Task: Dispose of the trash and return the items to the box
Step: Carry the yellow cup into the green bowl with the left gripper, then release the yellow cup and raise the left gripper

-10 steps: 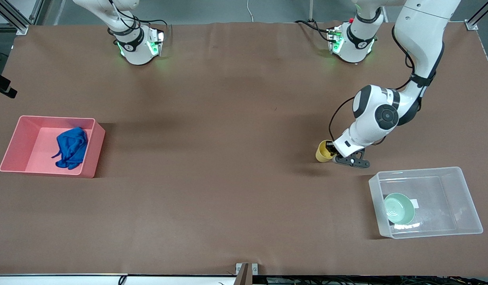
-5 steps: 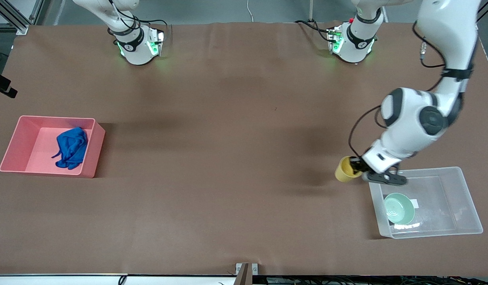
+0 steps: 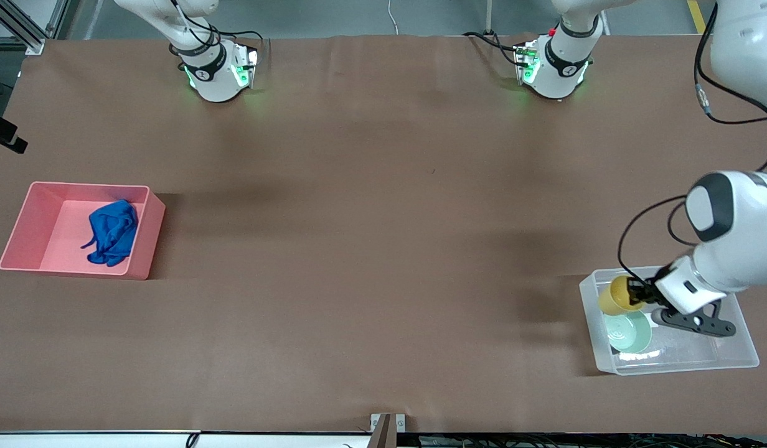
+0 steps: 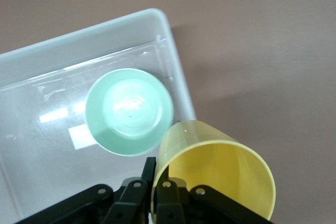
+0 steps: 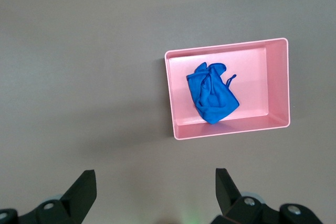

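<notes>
- Left gripper (image 3: 639,294): fingers clamped on the rim of the yellow cup (image 3: 617,294), held tilted over the clear box (image 3: 741,348) near the table's front corner at the left arm's end.
- Green bowl (image 3: 627,330): inside the box.
- Blue cloth (image 3: 112,231): inside the pink bin (image 3: 22,227).
- Right gripper (image 5: 155,192): wide open, empty, waiting above the bin.
- Risk: released tilted, the cup may strike the bowl, tip, or roll.
</notes>
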Robot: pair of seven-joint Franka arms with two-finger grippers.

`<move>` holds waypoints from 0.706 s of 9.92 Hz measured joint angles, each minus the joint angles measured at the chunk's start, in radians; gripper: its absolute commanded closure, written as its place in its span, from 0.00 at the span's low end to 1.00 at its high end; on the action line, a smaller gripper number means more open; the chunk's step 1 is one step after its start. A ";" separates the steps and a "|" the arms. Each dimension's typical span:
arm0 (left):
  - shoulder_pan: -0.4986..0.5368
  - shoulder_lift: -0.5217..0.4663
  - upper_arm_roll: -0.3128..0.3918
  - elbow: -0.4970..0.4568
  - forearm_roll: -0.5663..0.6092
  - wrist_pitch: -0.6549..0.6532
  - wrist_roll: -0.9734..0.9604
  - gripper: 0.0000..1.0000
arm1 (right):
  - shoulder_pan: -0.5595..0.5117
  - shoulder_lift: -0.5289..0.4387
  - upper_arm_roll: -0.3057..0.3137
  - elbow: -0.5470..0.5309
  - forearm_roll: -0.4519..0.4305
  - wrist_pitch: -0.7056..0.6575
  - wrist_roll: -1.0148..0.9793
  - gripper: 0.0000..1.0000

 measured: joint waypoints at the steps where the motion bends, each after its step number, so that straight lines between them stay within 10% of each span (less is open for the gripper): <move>1: 0.027 0.046 0.001 0.043 0.001 0.000 0.035 1.00 | 0.000 0.000 0.000 0.000 0.000 0.000 0.000 0.00; 7: 0.075 0.161 0.008 0.094 0.002 0.071 0.088 0.95 | 0.000 0.000 0.000 0.000 0.000 -0.001 0.000 0.00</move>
